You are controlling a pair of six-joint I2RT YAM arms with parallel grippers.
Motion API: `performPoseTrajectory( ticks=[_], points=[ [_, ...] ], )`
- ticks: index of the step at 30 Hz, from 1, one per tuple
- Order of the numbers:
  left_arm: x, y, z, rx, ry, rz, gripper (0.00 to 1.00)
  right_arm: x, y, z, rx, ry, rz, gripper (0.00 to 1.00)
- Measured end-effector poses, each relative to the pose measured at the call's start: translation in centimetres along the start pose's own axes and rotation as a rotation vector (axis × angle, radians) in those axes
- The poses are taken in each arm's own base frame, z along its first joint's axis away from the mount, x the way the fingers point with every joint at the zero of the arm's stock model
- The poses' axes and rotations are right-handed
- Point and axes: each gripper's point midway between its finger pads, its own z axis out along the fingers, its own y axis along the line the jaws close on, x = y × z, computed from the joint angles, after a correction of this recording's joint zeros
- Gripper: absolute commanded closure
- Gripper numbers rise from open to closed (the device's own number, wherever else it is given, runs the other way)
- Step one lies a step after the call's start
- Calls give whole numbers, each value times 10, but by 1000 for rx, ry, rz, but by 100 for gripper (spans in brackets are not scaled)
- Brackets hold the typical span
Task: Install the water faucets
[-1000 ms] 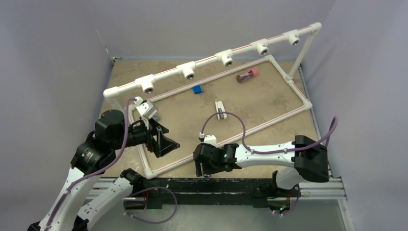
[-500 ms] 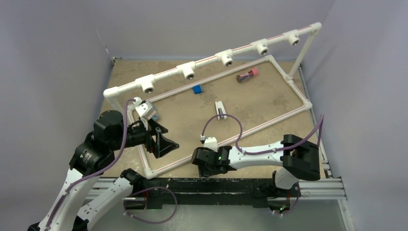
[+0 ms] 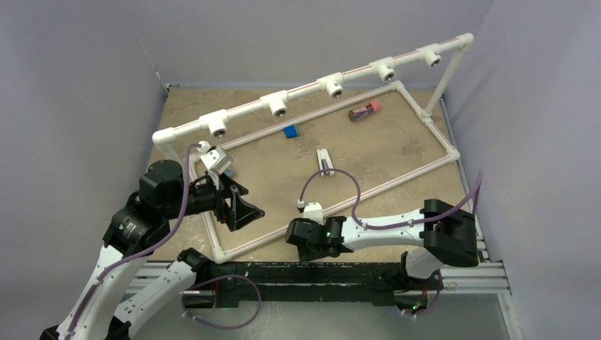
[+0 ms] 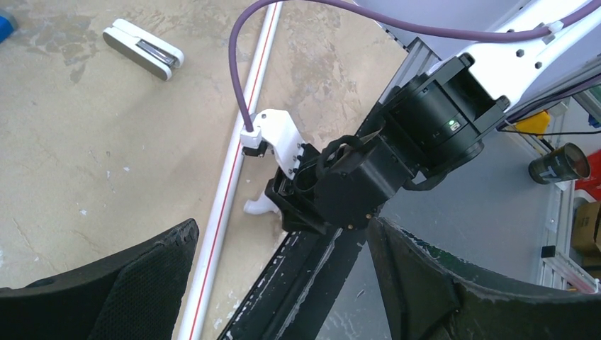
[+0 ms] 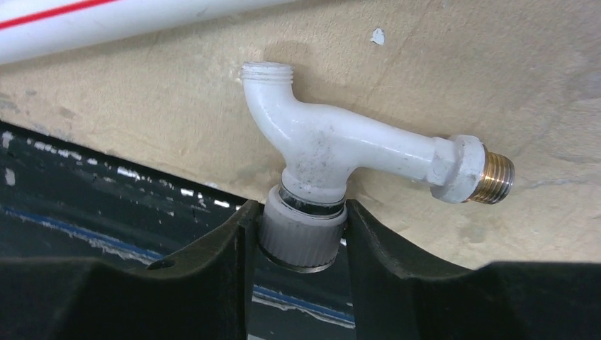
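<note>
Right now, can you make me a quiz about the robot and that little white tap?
1. True or false: the small white plastic tap with the brass threaded end is already screwed into the raised white pipe.
2. The right gripper straddles the tap's: A curved spout, B round grey knob, C threaded end.
3. How many round sockets does that pipe carry?
Key: 1 false, it lies on the tan table; 2 B; 3 five.

Left wrist view: faucet [image 4: 256,206] mostly hidden behind right pincer [image 4: 288,212].
</note>
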Motion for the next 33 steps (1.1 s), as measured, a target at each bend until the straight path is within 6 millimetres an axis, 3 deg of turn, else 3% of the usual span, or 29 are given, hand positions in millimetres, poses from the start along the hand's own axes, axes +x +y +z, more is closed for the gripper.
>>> performPoseTrajectory(
  ticks=[3, 13, 19, 24, 33],
  points=[
    [-1, 0, 1, 1, 1, -7, 12, -1, -1, -10, -26, -10, -29, 100],
    [-5, 4, 6, -19, 11, -45, 13, -19, 22, -71, -245, -125, -186, 100],
    [-7, 13, 9, -69, 13, -75, 14, -30, 48, -101, -406, -224, -336, 100],
    [-5, 19, 12, -96, 25, -106, 14, -33, 68, -118, -525, -294, -515, 100],
    [5, 20, 10, -120, 55, -174, 14, -38, 88, -139, -644, -423, -946, 100]
  ],
)
